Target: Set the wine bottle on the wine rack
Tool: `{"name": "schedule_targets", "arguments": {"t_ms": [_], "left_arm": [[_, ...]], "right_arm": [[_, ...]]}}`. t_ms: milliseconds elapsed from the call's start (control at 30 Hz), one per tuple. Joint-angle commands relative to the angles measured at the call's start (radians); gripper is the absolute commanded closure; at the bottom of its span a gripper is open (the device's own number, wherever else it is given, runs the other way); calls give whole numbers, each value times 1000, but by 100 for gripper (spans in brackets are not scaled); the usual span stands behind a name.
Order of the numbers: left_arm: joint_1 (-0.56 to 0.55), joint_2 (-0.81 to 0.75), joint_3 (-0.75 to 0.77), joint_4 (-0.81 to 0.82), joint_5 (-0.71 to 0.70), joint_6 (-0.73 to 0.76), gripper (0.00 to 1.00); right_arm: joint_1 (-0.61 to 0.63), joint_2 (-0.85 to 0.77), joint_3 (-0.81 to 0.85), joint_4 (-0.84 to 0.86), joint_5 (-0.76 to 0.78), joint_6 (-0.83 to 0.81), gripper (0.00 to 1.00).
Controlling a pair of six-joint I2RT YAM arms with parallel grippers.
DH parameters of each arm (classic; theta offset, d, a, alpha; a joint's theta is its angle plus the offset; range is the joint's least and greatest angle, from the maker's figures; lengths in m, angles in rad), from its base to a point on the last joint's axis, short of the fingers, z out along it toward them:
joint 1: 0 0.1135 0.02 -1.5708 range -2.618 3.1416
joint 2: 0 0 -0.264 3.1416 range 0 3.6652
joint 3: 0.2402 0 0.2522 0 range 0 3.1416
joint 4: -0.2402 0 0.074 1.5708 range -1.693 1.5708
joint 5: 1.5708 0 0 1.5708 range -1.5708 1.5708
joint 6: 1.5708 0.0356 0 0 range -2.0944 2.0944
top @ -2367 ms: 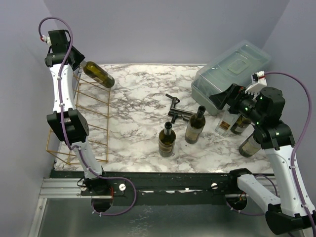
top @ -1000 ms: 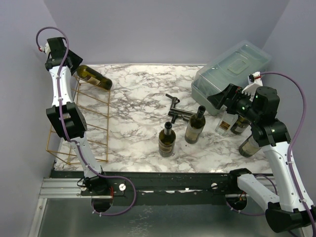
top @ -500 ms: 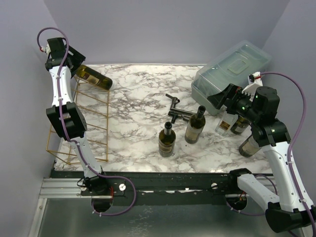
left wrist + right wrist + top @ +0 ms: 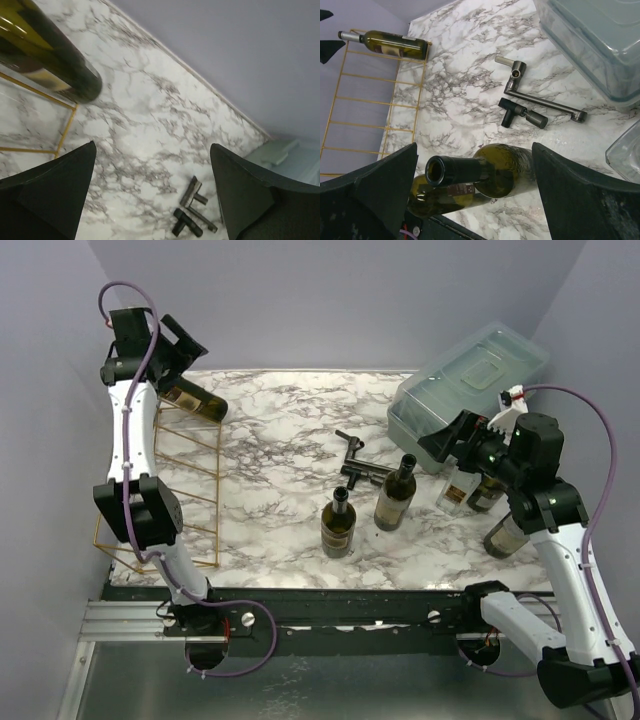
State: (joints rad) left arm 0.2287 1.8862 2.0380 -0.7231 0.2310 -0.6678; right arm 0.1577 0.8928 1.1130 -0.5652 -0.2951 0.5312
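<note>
Scanning the bench [image 4: 280, 430]: marble top, with the rack [image 4: 185, 480] along its left edge. One bottle [image 4: 195, 400] lies flat on the rack's far top wires. Its long axis runs crosswise, neck toward the left wall, base at the bench-side rail.

The nearer arm is the left. The left tool [image 4: 152, 147] is released, fingers wide, and hangs just above and beyond that bottle. In the wrist view the glass sits up-left of both fingers, clear of them. It is probably seated soundly, though the wires under it are half hidden.

Opposite, the right tool [image 4: 474, 146] is also spread and grips nothing, over the upright bottles [image 4: 395, 495] mid-bench.

Judgement: placement looks done. Any further bottle stands nearer the right arm, axis vertical, well apart from the rack.
</note>
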Motion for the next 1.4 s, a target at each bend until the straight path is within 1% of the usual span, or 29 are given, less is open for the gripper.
{"name": "schedule_targets", "arguments": {"t_ms": [0, 133, 200, 500, 633, 767, 1033, 1167, 1300, 1367], "left_arm": [[-128, -179, -120, -1, 75, 79, 1], [-282, -305, -236, 2, 86, 143, 1], [-336, -366, -291, 3, 95, 153, 1], [-529, -620, -481, 15, 104, 137, 3], [-590, -696, -536, 14, 88, 121, 2], [-683, -732, -554, 13, 58, 104, 3], [-1007, -740, -563, -10, -221, 88, 1], [-1168, -686, -491, -113, -412, 115, 1], [-1344, -616, -402, -240, -683, 140, 1], [-1408, -592, -371, -286, -776, 136, 1]], "right_arm": [[-3, 4, 56, -59, -41, -16, 2], [-3, -1, 85, -103, -58, -28, 2], [-4, -9, 94, -117, -66, -32, 2], [-3, -74, 68, -122, -145, 4, 2], [4, -78, 73, -151, -139, -13, 2], [58, -67, 84, -161, -115, -31, 2], [179, -57, 115, -176, -13, -99, 2], [190, -67, 121, -172, 0, -120, 2], [190, -89, 120, -177, 32, -136, 1], [190, -101, 125, -193, 61, -141, 1]]}}
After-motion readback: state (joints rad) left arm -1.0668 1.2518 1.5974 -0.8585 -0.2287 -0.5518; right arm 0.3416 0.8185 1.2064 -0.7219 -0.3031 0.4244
